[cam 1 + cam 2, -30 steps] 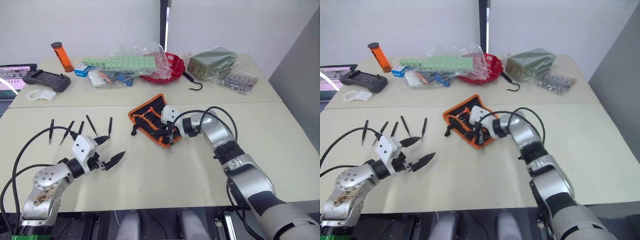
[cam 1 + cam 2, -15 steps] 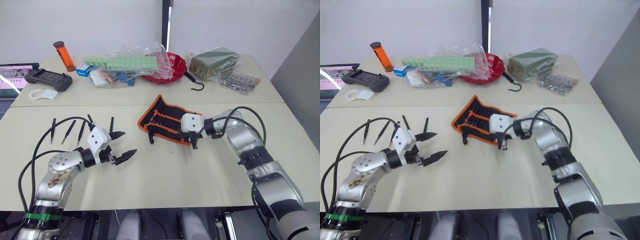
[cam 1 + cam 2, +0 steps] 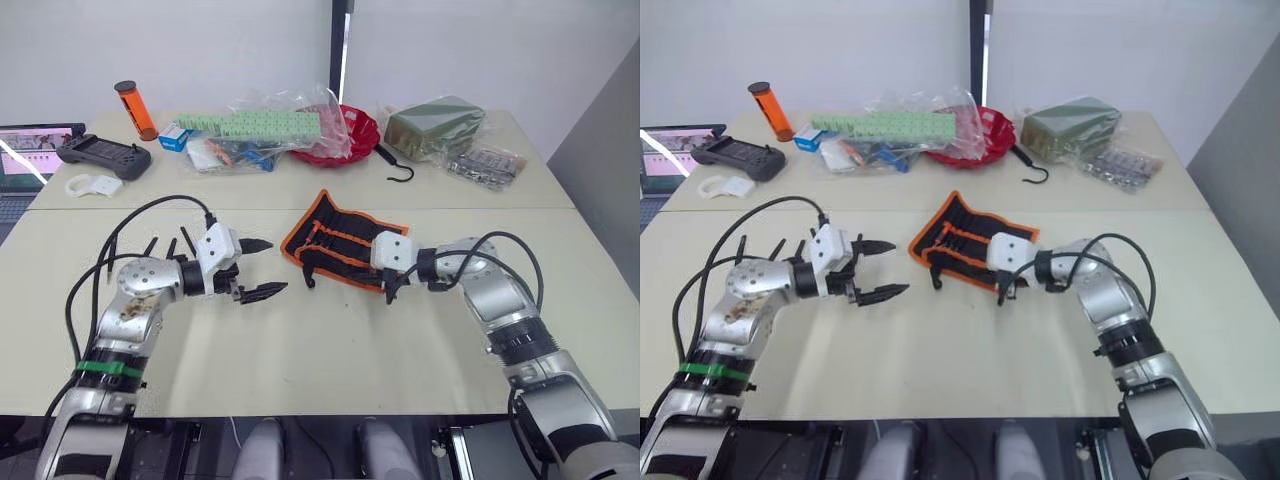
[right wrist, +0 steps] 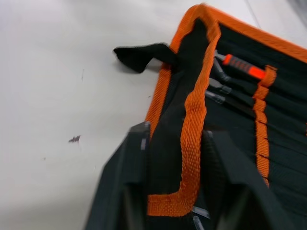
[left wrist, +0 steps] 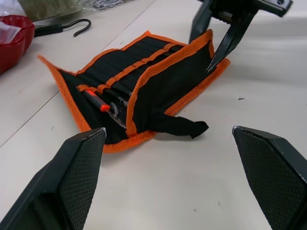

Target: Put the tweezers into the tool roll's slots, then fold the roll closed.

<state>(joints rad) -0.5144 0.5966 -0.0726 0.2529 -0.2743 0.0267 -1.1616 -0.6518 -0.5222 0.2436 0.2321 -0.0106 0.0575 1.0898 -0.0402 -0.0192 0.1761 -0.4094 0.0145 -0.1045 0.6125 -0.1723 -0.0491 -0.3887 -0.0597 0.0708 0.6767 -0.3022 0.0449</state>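
A: What is the setting?

B: Two pale tables (image 3: 330,340) pushed together before a white wall. The far one carries a clutter: a laptop (image 3: 30,150) at its left edge, a dark handheld controller (image 3: 103,154), an orange cylinder (image 3: 135,110), clear plastic bags with green blocks (image 3: 265,125), a red bowl (image 3: 362,130), a black hook (image 3: 392,165) and an olive packet in plastic (image 3: 432,124).

A: And the tool roll?

B: The tool roll (image 3: 335,240) lies on the near table, around its middle, partly unrolled, with its orange trim all round. Its black strap (image 5: 180,127) trails onto the table at one end. In the left wrist view a flap edged in orange stands up along the near side, and behind it the slots (image 5: 129,72) run in a row, with an orange-handled tool in one.

A: The right gripper?

B: The right gripper (image 3: 388,290) is at the roll's near right corner. The right wrist view shows its fingers (image 4: 127,172) on either side of the raised orange-trimmed flap, opening.

A: The left one?

B: The left gripper (image 3: 262,268) hangs over the table just left of the roll, its fingers spread wide with nothing between them, pointing toward the roll.

A: Where are the tweezers?

B: The tweezers (image 3: 150,246) lie on the near table behind the left arm, well left of the roll. The arm and its cable cover some, so I cannot count them all.
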